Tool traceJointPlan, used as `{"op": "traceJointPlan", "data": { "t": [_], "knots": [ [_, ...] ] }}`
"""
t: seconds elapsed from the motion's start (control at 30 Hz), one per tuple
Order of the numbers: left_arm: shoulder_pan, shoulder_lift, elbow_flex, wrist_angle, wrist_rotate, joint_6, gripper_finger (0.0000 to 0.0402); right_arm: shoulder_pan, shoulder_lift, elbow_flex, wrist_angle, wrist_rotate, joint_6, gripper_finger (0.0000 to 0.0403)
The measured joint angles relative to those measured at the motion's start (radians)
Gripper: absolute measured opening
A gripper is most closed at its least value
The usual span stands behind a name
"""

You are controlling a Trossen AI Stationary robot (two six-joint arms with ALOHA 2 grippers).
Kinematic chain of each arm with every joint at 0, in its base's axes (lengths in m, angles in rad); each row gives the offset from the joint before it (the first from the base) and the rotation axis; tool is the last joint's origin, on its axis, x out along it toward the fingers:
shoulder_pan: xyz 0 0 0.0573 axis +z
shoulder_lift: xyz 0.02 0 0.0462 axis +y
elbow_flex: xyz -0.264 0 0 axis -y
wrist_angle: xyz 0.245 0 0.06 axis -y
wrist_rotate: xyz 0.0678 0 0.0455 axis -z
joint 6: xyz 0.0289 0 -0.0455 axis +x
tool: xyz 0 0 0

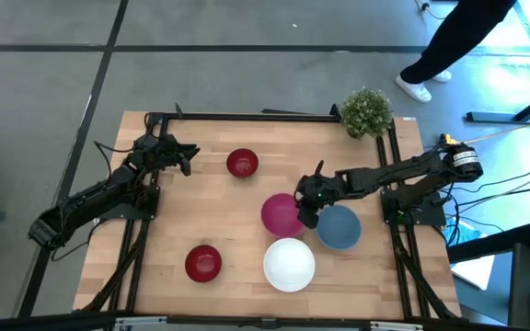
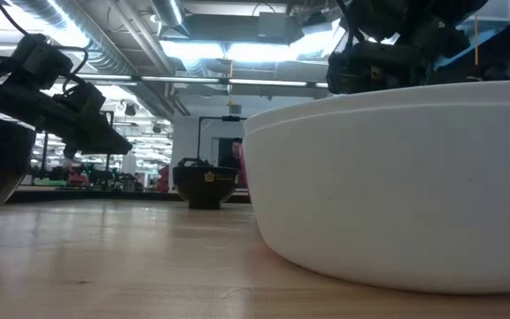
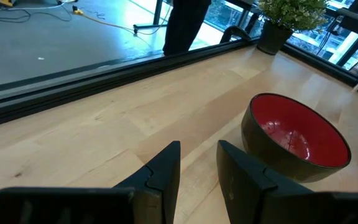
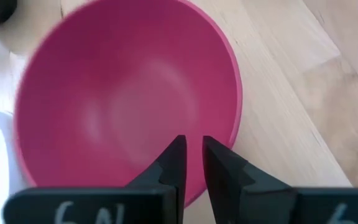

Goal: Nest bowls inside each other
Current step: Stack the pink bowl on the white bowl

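A magenta-pink bowl (image 1: 280, 213) is mid-table, with a blue bowl (image 1: 340, 229) to its right and a white bowl (image 1: 289, 265) on its near side. One dark red bowl (image 1: 242, 163) stands at the far middle and another (image 1: 202, 263) at the near left. My right gripper (image 1: 309, 206) is nearly closed above the pink bowl (image 4: 123, 106). My left gripper (image 1: 188, 156) is open and empty above the table, left of the far dark red bowl (image 3: 297, 137). The white bowl (image 2: 397, 177) hides the pink and blue bowls in the low view. My right gripper hovers over the pink bowl's rim (image 4: 193, 177) on the side toward the blue bowl, its two fingers nearly closed. The fingers slant down from the table's right. I cannot tell whether the pink bowl is lifted or stands on the table.
A small green potted plant (image 1: 366, 112) stands at the far right corner. A dark metal frame (image 1: 247, 117) runs along the table's far edge and sides. A person stands on the floor beyond the far right corner (image 1: 449, 46). Bare wood lies between the two dark red bowls.
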Motion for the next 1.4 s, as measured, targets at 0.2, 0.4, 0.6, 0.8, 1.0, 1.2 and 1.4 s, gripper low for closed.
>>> {"op": "traceJointPlan", "data": {
  "t": [0.2, 0.4, 0.6, 0.8, 1.0, 1.2, 1.4],
  "knots": [
    [0.000, 0.000, 0.000, 0.000, 0.000, 0.000, 0.0099, 0.000, 0.001, 0.000, 0.001, -0.004, 0.002, 0.0055],
    [0.000, 0.000, 0.000, 0.000, 0.000, 0.000, 0.0099, 0.000, 0.001, 0.000, 0.000, -0.019, 0.002, 0.0053],
    [0.000, 0.000, 0.000, 0.000, 0.000, 0.000, 0.0099, -0.001, 0.002, 0.000, -0.001, -0.019, 0.000, 0.0007],
    [0.000, 0.000, 0.000, 0.000, 0.000, 0.000, 0.0099, -0.001, 0.002, 0.000, -0.001, -0.019, 0.002, 0.0005],
    [0.000, 0.000, 0.000, 0.000, 0.000, 0.000, 0.0099, -0.001, 0.002, 0.000, -0.001, -0.019, 0.024, 0.0003],
    [0.000, 0.000, 0.000, 0.000, 0.000, 0.000, 0.0099, -0.001, 0.002, 0.000, 0.000, -0.018, 0.028, 0.0002],
    [0.000, 0.000, 0.000, 0.000, 0.000, 0.000, 0.0099, -0.004, 0.003, 0.036, 0.009, -0.018, -0.003, 0.0024]
  ]
}}
